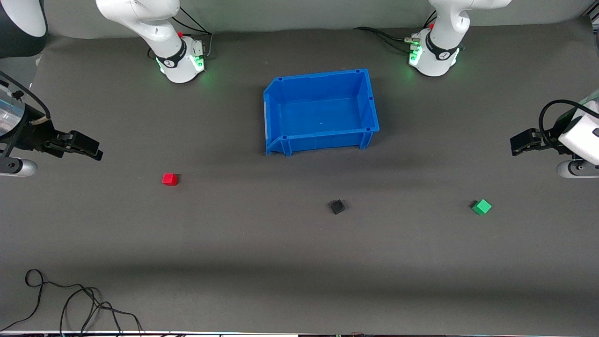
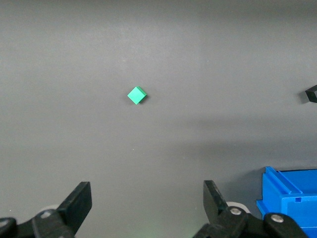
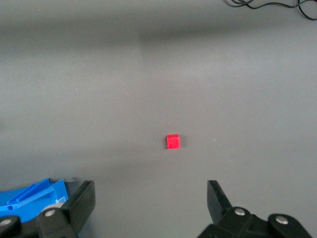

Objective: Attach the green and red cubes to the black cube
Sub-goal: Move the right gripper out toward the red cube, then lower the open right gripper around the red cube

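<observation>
Black cube (image 1: 337, 206) sits alone; I see red cube (image 1: 170, 179) at its ten o'clock, green cube (image 1: 481, 206) at three (nothing joined). Left gripper (image 2: 146, 201) and right gripper (image 3: 151, 198) hang wide, empty.

left arm: waits at its end of the desk, raised | left hand (image 1: 514, 145): fingers (image 2: 79, 201) spread wide, holding nothing | right arm: waits at its own end, raised | right hand (image 1: 96, 150): fingers (image 3: 81, 198) spread wide, holding nothing
</observation>
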Robot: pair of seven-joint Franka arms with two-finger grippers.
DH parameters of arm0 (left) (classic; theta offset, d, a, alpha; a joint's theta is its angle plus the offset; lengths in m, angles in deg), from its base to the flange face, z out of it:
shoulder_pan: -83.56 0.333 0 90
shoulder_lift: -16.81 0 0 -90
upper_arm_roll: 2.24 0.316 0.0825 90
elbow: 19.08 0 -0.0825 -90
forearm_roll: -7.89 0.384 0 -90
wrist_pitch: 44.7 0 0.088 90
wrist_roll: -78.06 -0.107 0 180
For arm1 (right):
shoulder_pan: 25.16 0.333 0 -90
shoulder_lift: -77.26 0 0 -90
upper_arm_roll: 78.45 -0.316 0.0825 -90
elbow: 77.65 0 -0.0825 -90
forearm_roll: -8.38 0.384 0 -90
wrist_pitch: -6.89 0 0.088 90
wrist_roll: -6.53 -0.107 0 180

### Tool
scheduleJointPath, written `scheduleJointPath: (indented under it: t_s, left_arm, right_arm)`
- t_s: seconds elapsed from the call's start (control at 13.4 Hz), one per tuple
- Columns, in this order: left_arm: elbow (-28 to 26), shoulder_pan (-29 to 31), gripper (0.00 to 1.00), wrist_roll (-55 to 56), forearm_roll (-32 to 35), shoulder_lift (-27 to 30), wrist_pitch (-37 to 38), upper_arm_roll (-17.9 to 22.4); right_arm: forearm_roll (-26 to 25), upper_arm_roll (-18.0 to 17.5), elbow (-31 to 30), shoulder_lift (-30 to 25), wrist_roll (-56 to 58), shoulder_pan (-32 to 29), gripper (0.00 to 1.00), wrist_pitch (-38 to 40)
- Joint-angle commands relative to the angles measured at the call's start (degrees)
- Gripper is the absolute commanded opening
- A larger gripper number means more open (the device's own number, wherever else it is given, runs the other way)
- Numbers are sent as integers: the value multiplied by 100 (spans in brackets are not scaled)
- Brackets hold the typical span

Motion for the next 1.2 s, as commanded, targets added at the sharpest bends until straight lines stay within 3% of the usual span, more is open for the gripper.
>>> scheduleJointPath:
  t_s: [0.0, 0.3, 0.6, 0.82, 1.12]
  left_arm:
    - [-166, 24, 100, -89, -36, 148, -126, 2]
    - [-166, 33, 100, -89, -36, 113, -126, 2]
    - [-149, 15, 100, -80, -36, 69, -126, 2]
    - [-140, 15, 100, -89, -36, 69, -117, 2]
    - [-105, 33, 100, -80, -36, 42, -126, 11]
  right_arm:
    - [22, 24, 201, 177, -53, -32, 100, 176]
    - [49, 24, 219, 519, -236, -50, 100, 177]
    - [58, 15, 36, 870, -2164, 64, 100, 133]
    - [57, 24, -657, 889, -3722, 152, 100, -374]
    - [22, 129, -2177, 819, -4894, 144, 100, -2059]
